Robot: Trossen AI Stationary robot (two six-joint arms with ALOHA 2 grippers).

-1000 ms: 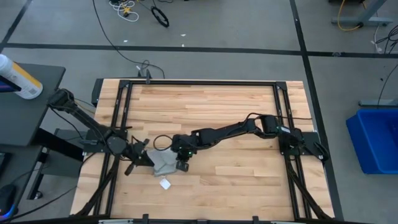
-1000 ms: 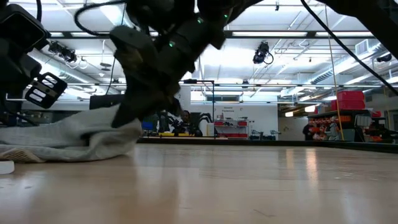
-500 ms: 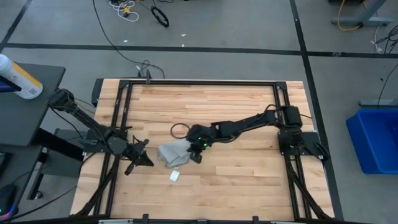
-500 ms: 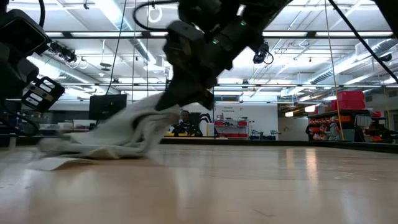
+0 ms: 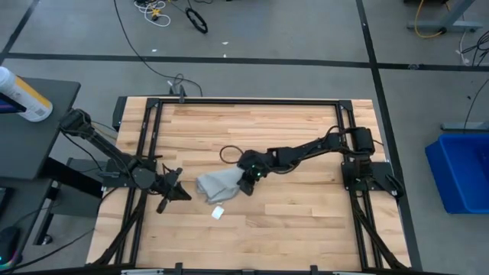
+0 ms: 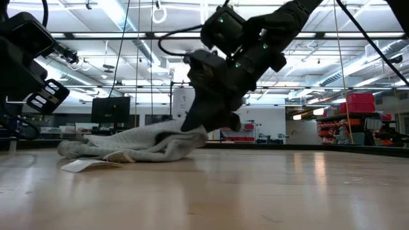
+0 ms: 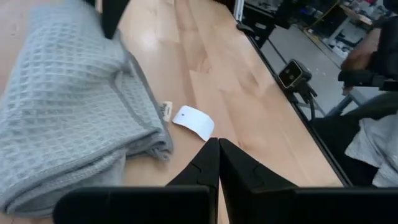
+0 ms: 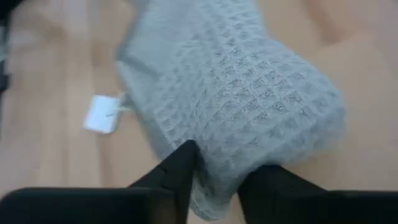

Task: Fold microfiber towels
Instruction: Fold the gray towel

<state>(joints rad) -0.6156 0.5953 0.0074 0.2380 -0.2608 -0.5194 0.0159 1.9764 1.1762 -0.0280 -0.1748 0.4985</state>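
The light grey-blue microfiber towel (image 5: 216,186) lies bunched and partly folded on the wooden table, left of centre. Its small white tag (image 5: 217,214) lies flat on the wood on its near side. My right gripper (image 5: 246,182) reaches in from the table's right, slanting down. Its two fingers stand apart astride the towel's right end (image 8: 249,112). My left gripper (image 5: 182,195) hovers just left of the towel, shut on nothing, with the towel (image 7: 68,106) and the tag (image 7: 194,121) ahead of it. My right gripper has a bunched fold at the towel's right end (image 8: 217,180) between its two spread fingers (image 8: 177,171). The cloth fills the gap and lies against their inner sides. The fingers slant down from the table's right. The towel rests on the table, slack.
Black frame rails (image 5: 145,153) run along the table's left and right sides. Bare wood spreads across the far half and the near right. A blue bin (image 5: 462,172) stands off the table at the right. A seated person (image 7: 379,124) shows beyond the table's near edge.
My right gripper has drawn back toward the table's right edge, dragging the towel and its tag along the wood. The end it held, raised half a second ago, has sunk, and the towel now lies lower and flatter.
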